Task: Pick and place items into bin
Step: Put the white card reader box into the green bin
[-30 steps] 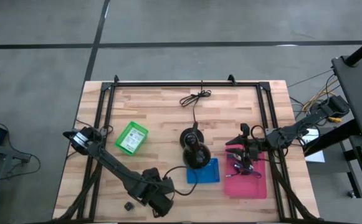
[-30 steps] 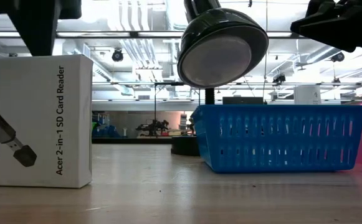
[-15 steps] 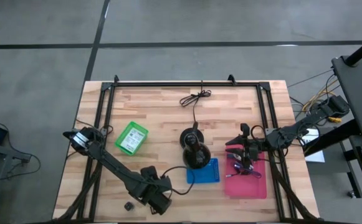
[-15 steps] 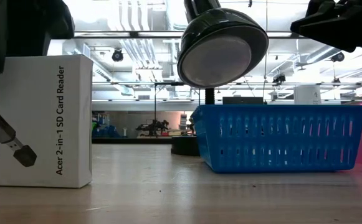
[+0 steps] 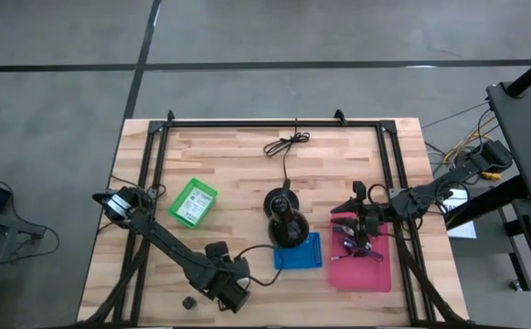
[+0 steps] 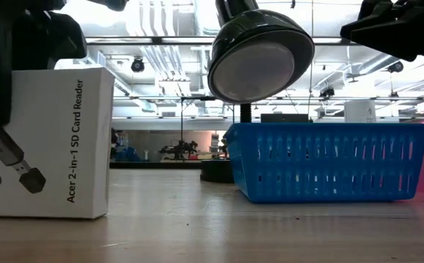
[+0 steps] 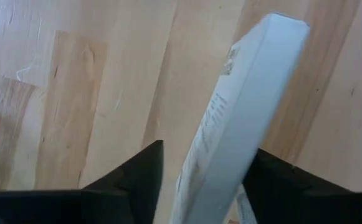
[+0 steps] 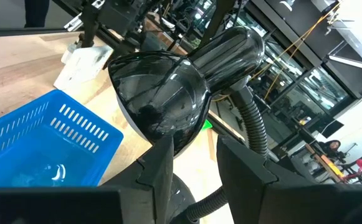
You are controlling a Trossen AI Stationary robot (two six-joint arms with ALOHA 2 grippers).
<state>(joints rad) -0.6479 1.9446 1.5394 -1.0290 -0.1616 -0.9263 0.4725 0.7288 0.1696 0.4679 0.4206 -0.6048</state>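
Change: the white box (image 6: pixel 51 139) sits skewed compared with half a second back. Its near face is now turned and its top edge slants. The left gripper (image 5: pixel 231 294) has dropped lower around it, and the fingers have drawn in.
White box: a card-reader carton printed with "Acer 2-in-1 SD Card Reader". It stands on edge on the table (image 5: pixel 238 164) close to the front edge, left of centre. In the high view it is hidden under the left gripper.
Left gripper: the fingers (image 7: pixel 137 180) stand astride the carton. One finger is against its side. A sliver of wood shows between the other finger and the carton, so the jaws are parted and not clamped.
Black cube (image 5: pixel 188 302): tiny, lying loose on the table just left of the left gripper and apart from it.
Blue basket (image 5: pixel 299 250): right of the left gripper, near the front of the table. Nothing can be made out inside it from the low view.
Black stand (image 5: pixel 286 219): domed head on a bent neck, touching or just behind the blue basket.
Pink bin (image 5: pixel 375 274): right of the blue basket, with purple oddments (image 5: pixel 352 245) in it.
Right gripper (image 5: pixel 356 224): hangs over the back part of the pink bin. Its fingers are partly apart with nothing between them.
Green box (image 5: pixel 193 202): left of centre, well apart from both grippers.
Black cord (image 5: pixel 286 146): runs from the back edge of the table toward the stand.
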